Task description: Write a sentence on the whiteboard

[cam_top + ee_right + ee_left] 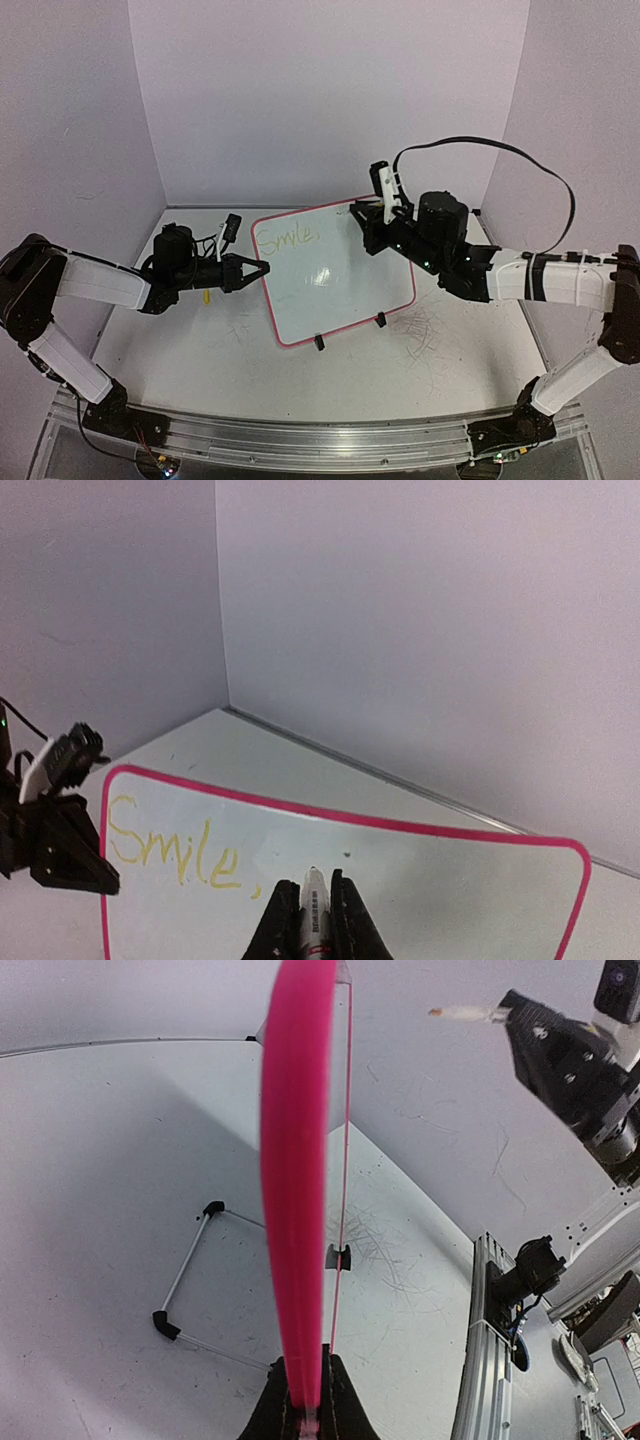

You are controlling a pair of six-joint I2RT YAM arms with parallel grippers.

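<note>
The whiteboard [345, 285], glossy white with a pink-red frame, stands tilted on two black clip feet mid-table. Yellow-green handwriting "Smile," [285, 238] runs along its top left; it also shows in the right wrist view [170, 848]. My left gripper [262, 268] is shut on the board's left frame edge [295, 1210], the jaws pinching it [305, 1400]. My right gripper [362, 225] is shut on a white marker [314, 905], tip pointing at the board [450, 900] just right of the comma. In the left wrist view the marker tip [445, 1012] stands a short gap off the board.
A wire stand [190, 1290] with black ends lies behind the board. Old scribble marks [425, 325] cover the table right of the board. A small yellow item [207, 293] lies under my left gripper. Walls close the back and sides; a metal rail [300, 440] runs along the front.
</note>
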